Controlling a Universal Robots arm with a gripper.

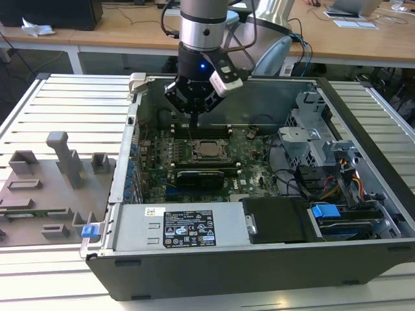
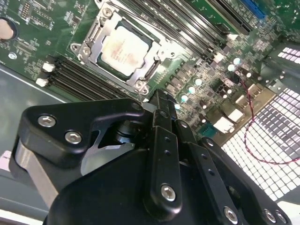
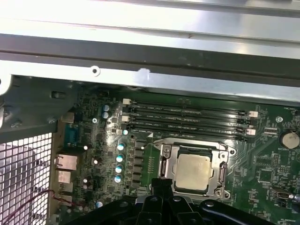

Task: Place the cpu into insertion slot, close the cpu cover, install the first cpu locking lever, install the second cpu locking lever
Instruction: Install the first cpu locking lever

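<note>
The cpu (image 2: 125, 47) sits in the insertion slot (image 2: 151, 43) with the cpu cover (image 2: 92, 45) seemingly down, while the gripper (image 2: 161, 101), pinched together and empty, hovers just beside, so a locking lever seems in hand, needing a steady, well-aimed push.

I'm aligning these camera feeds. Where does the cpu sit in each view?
Exterior view: cpu near picture centre, memory slots just behind.
Second wrist view: cpu beside those slots.
First wrist view: cpu beside them.
Shared landmark: the memory slots.
</note>
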